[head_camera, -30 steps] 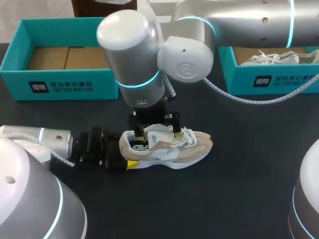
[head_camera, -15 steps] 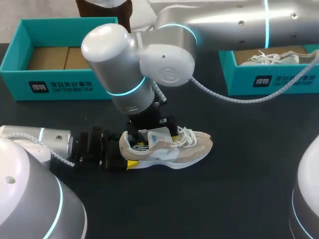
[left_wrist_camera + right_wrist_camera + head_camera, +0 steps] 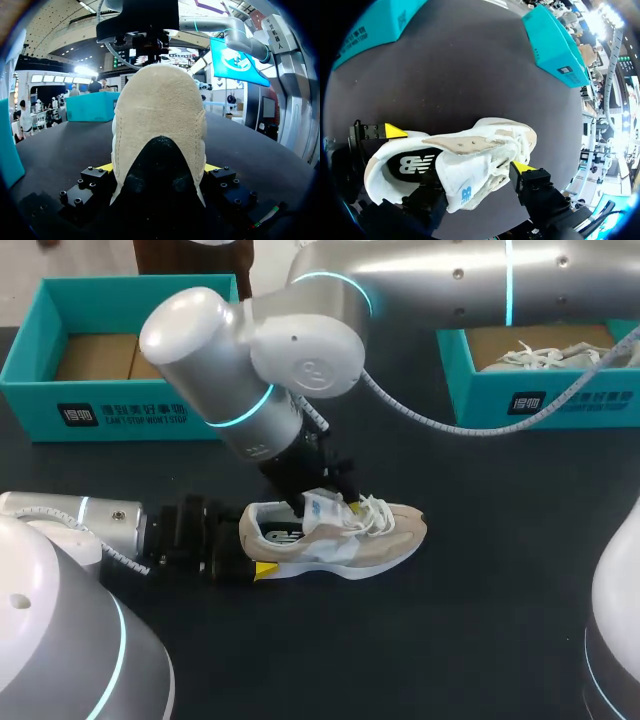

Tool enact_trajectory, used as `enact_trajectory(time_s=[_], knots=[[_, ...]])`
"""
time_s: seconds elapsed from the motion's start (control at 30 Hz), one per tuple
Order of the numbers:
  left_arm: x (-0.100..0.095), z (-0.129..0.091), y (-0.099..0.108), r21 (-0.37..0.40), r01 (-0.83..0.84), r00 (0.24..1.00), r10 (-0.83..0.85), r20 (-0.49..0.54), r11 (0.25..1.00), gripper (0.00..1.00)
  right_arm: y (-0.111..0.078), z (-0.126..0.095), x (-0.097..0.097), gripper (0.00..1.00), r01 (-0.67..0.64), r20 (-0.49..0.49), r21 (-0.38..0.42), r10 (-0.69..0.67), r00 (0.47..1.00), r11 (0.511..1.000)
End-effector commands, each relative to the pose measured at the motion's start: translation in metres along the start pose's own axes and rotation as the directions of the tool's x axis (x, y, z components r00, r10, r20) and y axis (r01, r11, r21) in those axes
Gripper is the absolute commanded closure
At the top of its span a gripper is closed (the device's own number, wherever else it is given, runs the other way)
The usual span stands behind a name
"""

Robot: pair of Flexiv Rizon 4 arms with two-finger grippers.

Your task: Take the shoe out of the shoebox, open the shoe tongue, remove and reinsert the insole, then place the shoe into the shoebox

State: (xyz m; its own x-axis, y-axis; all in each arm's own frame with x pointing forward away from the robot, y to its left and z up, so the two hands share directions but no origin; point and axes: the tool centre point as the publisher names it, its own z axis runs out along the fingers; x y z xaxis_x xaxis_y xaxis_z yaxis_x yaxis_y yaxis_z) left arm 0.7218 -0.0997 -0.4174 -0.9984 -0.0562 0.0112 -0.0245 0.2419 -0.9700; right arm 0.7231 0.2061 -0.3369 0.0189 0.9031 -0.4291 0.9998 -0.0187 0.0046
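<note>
Beige and white suede sneaker [image 3: 345,535] upright on its sole on the black counter [image 3: 480,630], toe towards the right arm's side. At the sneaker's heel, left claw [image 3: 159,167] clamped from both sides, yellow tips against the suede. Over the sneaker's opening, right claw [image 3: 477,177] closing around the padded white tongue [image 3: 470,172], one finger inside the opening, the other by the white laces [image 3: 375,508]. Black insole [image 3: 415,165] lying inside the sneaker. Behind the sneaker to the left, open teal cardboard shoebox [image 3: 120,410]; behind to the right, second teal box [image 3: 540,405] holding another pale shoe [image 3: 540,355].
</note>
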Motion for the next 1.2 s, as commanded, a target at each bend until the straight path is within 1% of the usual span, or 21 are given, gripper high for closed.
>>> enact_trajectory(time_s=[0.03, 0.17, 0.2, 0.27, 0.3, 0.33, 0.4, 0.43, 0.5, 0.6, 0.63, 0.7, 0.8, 0.97, 1.2], knots=[[0.002, 0.0, 0.0, 0.0, -0.001, 1.0, 0.001, 0.004, 1.0, 1.0, -0.01, -0.009, -0.001, 1.0, -0.116, -0.011, -0.007, 0.116, 0.993, 0.993], [0.002, 0.0, 0.0, 0.0, -0.001, 1.0, 0.001, 0.004, 1.0, 1.0, -0.011, -0.012, -0.008, 1.0, -0.156, -0.093, -0.024, 0.153, 0.984, 0.987], [0.002, 0.0, 0.0, 0.0, -0.001, 1.0, 0.001, 0.004, 1.0, 1.0, -0.011, -0.012, -0.011, 1.0, -0.168, -0.092, -0.029, 0.165, 0.982, 0.985], [0.002, 0.0, 0.0, 0.0, -0.001, 1.0, 0.001, 0.004, 1.0, 1.0, -0.007, -0.012, -0.015, 1.0, -0.174, -0.125, -0.034, 0.169, 0.978, 0.984], [0.002, 0.0, 0.0, 0.0, -0.001, 1.0, 0.001, 0.004, 1.0, 1.0, -0.005, -0.012, -0.017, 1.0, -0.175, -0.126, -0.038, 0.169, 0.978, 0.984], [0.002, 0.0, 0.0, 0.0, -0.001, 1.0, 0.001, 0.004, 1.0, 1.0, -0.002, -0.012, -0.02, 1.0, -0.158, -0.145, -0.041, 0.151, 0.978, 0.987], [0.002, 0.0, 0.0, 0.0, -0.001, 1.0, 0.001, 0.004, 1.0, 1.0, 0.003, -0.013, -0.027, 1.0, -0.138, -0.141, -0.051, 0.129, 0.981, 0.989], [0.002, 0.0, 0.0, 0.0, -0.001, 1.0, 0.001, 0.004, 1.0, 1.0, 0.005, -0.013, -0.031, 1.0, -0.123, -0.165, -0.053, 0.112, 0.98, 0.991], [0.002, 0.0, 0.0, 0.0, -0.001, 1.0, 0.001, 0.004, 1.0, 1.0, 0.009, -0.013, -0.04, 1.0, -0.119, -0.158, -0.062, 0.108, 0.982, 0.991], [0.002, 0.0, 0.0, 0.0, -0.001, 1.0, 0.001, 0.004, 1.0, 1.0, 0.013, -0.007, -0.055, 1.0, -0.108, -0.154, -0.051, 0.099, 0.983, 0.993], [0.002, 0.0, 0.0, 0.0, -0.001, 1.0, 0.001, 0.004, 1.0, 1.0, 0.013, -0.007, -0.055, 1.0, -0.106, -0.151, -0.048, 0.098, 0.984, 0.993], [0.002, 0.0, 0.0, 0.0, -0.001, 1.0, 0.001, 0.004, 1.0, 1.0, 0.014, 0.001, -0.065, 1.0, -0.094, -0.139, -0.029, 0.089, 0.986, 0.995], [0.002, 0.0, 0.0, 0.0, -0.001, 1.0, 0.001, 0.004, 1.0, 1.0, 0.013, 0.009, -0.071, 1.0, -0.08, -0.127, 0.0, 0.079, 0.989, 0.997], [0.002, 0.0, 0.0, 0.0, -0.001, 1.0, 0.001, 0.004, 1.0, 1.0, 0.008, 0.037, -0.087, 1.0, -0.079, -0.114, 0.026, 0.081, 0.99, 0.997], [0.002, 0.0, 0.0, 0.0, -0.001, 1.0, 0.001, 0.004, 1.0, 1.0, 0.013, 0.066, -0.095, 1.0, -0.075, -0.109, 0.038, 0.079, 0.991, 0.996]])
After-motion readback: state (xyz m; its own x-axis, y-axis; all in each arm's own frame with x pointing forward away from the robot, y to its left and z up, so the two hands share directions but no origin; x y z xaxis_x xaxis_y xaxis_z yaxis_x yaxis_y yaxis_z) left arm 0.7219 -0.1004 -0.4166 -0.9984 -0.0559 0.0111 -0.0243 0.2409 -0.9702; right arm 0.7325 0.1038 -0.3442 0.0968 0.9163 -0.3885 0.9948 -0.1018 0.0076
